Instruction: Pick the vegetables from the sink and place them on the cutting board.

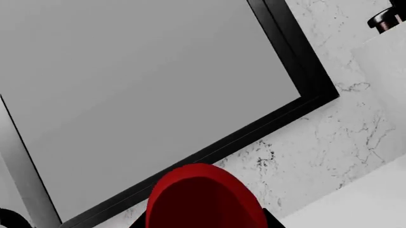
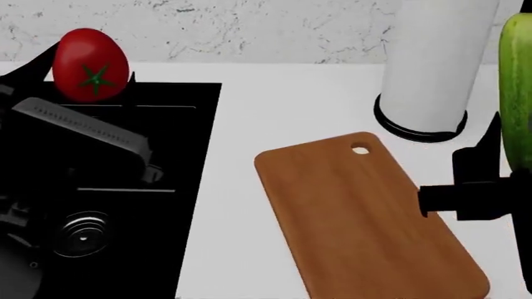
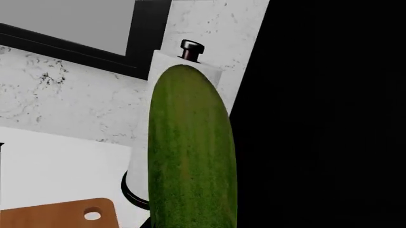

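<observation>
1. Left gripper (image 2: 87,103): closed on the tomato (image 2: 91,64). Black fingers show beside and below the fruit in the head view; the pads themselves are hidden.
2. Tomato: raised above the rear edge of the sink (image 2: 187,187), green star stem facing the head camera. In the left wrist view it fills the lower edge as a red dome (image 1: 206,197), directly ahead of the camera.
3. Right gripper (image 2: 511,177): holding the cucumber (image 2: 517,93) upright at the right edge of the head view. Exact finger contact cannot be made out.
4. Cucumber: stands vertical in the right wrist view (image 3: 192,152), rounded tip up, lower end cut off by the frame. It is lifted above the counter (image 2: 291,99), just past the right side of the cutting board (image 2: 357,218).
5. Cutting board: lies flat on the white counter between the sink and the right gripper, hole end (image 2: 361,149) toward the wall; nothing rests on it.
6. Paper-towel roll (image 2: 432,62): upright on a dark base behind the board, just beside the cucumber in the head view.
7. Sink: one ringed drain (image 2: 81,233) visible in the near basin.
8. Marble-patterned wall (image 2: 249,28) behind the counter; a black-framed grey panel (image 1: 146,90) shows in the left wrist view.
</observation>
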You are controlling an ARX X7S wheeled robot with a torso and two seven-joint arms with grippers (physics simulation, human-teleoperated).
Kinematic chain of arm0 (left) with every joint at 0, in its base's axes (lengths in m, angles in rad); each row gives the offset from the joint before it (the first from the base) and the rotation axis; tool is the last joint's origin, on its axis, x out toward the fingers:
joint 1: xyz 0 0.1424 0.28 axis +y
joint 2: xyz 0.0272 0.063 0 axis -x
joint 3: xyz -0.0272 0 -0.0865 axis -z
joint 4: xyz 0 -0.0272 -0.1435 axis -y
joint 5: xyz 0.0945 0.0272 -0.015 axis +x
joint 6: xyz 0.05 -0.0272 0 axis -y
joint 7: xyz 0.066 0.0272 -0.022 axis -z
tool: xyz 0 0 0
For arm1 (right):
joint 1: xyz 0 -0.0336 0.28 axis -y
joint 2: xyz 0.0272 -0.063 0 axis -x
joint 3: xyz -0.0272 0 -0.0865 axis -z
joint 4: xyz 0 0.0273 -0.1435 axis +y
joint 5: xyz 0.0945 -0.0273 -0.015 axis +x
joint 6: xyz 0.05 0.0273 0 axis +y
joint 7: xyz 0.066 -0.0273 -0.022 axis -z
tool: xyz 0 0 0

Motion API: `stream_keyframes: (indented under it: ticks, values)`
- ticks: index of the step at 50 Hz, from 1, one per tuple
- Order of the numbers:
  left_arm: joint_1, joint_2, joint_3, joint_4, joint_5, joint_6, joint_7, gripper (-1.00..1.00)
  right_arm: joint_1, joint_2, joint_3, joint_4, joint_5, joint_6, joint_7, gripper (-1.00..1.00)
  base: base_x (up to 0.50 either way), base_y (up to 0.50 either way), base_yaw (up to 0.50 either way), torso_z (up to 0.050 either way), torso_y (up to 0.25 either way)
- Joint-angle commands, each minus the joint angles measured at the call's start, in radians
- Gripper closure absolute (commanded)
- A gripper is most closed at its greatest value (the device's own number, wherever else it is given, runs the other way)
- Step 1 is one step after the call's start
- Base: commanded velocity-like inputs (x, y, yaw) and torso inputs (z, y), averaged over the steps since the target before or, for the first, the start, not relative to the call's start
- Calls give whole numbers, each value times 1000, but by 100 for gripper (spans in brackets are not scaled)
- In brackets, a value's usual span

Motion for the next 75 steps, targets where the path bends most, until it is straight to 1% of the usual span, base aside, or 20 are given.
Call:
stream_keyframes:
  ticks: [1,7,9,10,14,15,17,19,22,23,26,29,37,39,40,43,47,57,63,75]
  values:
    - [-20,15,9,19,-18,-14,-13,100,3,-4,9,-11,-26,4,-14,100,4,-500,0,0,0]
    - [-49,63,9,2,-58,-50,9,100,-22,-4,15,-17,-36,-42,-30,100,54,-376,0,0,0]
    - [-83,105,-20,2,-127,-137,50,100,-1,-13,7,-17,-28,7,-6,100,0,0,0,0,5]
    - [-101,118,-4,-3,-114,-146,38,100,5,-19,6,-19,-27,14,-4,100,0,0,0,15,0]
    - [-149,220,-46,-58,-220,-246,89,100,16,-48,8,6,-1,26,14,100,0,0,0,0,0]
    - [-161,236,-45,-75,-227,-248,93,100,28,-56,3,9,2,47,17,100,0,0,0,0,0]
    - [-182,274,-43,-124,-252,-253,111,100,24,-51,10,4,14,34,21,100,0,0,0,0,0]
    - [-197,288,-13,-155,-253,-237,122,100,20,-46,12,-3,15,29,22,100,0,0,0,0,0]
    - [-212,333,-45,-223,-308,-251,134,100,6,-39,13,-4,18,14,22,100,0,0,0,0,3]
    - [-218,343,-63,-252,-353,-253,128,100,4,-37,14,-6,18,11,23,100,0,0,0,0,0]
    - [-248,344,-56,-322,-469,-225,76,100,-6,-32,12,-6,17,6,24,100,0,0,0,0,0]
    - [-296,346,-32,-445,-611,-175,22,100,-16,-25,14,-7,23,-4,26,100,0,0,0,0,0]
    - [-375,345,73,-677,-794,-36,-27,100,-25,-10,20,-11,36,-16,32,100,0,0,0,0,1]
    - [-382,341,97,-692,-819,-17,-35,100,-25,-21,16,-4,30,-12,29,100,0,0,0,0,0]
    - [-379,340,110,-696,-822,-9,-39,100,-25,-24,16,-2,28,-13,28,100,0,0,0,0,0]
    - [-373,340,120,-744,-837,-5,-107,100,-28,-31,15,-1,22,-16,26,100,0,0,0,0,0]
    - [-366,329,126,-759,-844,11,-141,100,-33,-29,15,-2,24,-18,27,100,0,0,0,0,3]
    - [-309,303,185,-764,-845,22,-142,100,-32,-37,14,5,24,-13,31,100,0,0,0,0,1]
    - [-271,287,201,-738,-864,15,-147,100,-26,-37,17,-1,33,-6,39,100,0,0,0,2,0]
    - [-249,273,221,-731,-871,22,-152,100,-39,-46,12,2,25,-11,40,100,0,0,0,0,1]
